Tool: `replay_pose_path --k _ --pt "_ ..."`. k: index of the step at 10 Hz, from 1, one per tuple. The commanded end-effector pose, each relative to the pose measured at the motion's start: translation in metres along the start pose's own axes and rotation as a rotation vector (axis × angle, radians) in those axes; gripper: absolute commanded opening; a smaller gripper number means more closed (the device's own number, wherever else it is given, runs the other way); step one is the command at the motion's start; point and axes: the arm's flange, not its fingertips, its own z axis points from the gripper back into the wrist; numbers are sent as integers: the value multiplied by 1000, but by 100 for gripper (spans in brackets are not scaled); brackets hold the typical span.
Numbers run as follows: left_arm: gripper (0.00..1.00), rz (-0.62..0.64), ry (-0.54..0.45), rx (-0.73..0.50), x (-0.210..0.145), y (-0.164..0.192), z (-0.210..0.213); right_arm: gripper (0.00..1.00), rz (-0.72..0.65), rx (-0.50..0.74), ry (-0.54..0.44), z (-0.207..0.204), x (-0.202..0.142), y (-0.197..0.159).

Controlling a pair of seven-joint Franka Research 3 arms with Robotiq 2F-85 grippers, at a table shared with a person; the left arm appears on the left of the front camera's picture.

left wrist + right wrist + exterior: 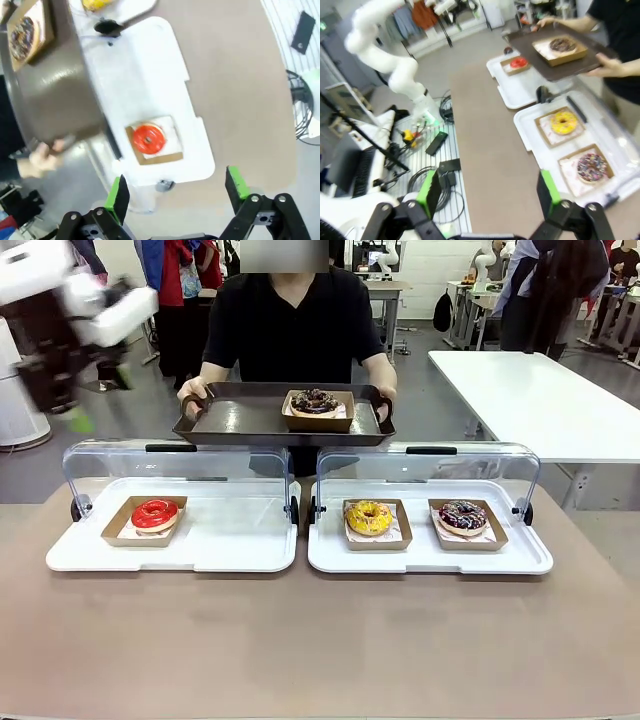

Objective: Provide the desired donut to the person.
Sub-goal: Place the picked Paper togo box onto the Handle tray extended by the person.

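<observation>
- Left gripper (177,192): jaws spread wide, nothing between the green pads (119,197). It hangs above the counter (240,100), off the left end of the left display tray (165,60).
- Left wrist view: the red donut (149,139) lies at 11 o'clock from the gripper, in a cardboard dish on that white tray.
- Front view: the left arm (70,320) appears blurred at 10 o'clock of the picture, well above the counter.
- Right gripper (486,192): jaws spread wide, holding nothing, high over the counter's right end.
- Right wrist view: the sprinkled donut (591,167) lies near 3 o'clock from the gripper. The yellow donut (563,122) lies between 1 and 2 o'clock. Both sit in cardboard dishes on the right display tray (530,120).
- Both display trays have their clear lids (180,465) raised.
- Chocolate donut (315,400): it rests in a cardboard dish on a dark serving tray (240,420), right of that tray's middle.
- The person (295,325) holds the serving tray level above the far edge of the counter. One hand (193,390) grips its 9 o'clock handle and the other hand (383,395) its 3 o'clock handle.
- Right wrist view: the serving tray is at 1 o'clock from the gripper, well apart from it.
</observation>
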Motion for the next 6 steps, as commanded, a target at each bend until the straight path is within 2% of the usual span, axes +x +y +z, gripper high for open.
replay_pose_path --k 1,3,4,6 --pt "100 57 -5 14 -33 -22 -13 100 4 5 -9 1 -1 0" --pt "100 98 -42 -24 -58 -31 -26 100 4 5 -9 1 -1 0" --pt "100 110 -28 -53 -66 -29 -32 100 4 5 -9 1 -1 0" --pt "100 95 -27 -88 -65 -26 -40 100 4 5 -9 1 -1 0"
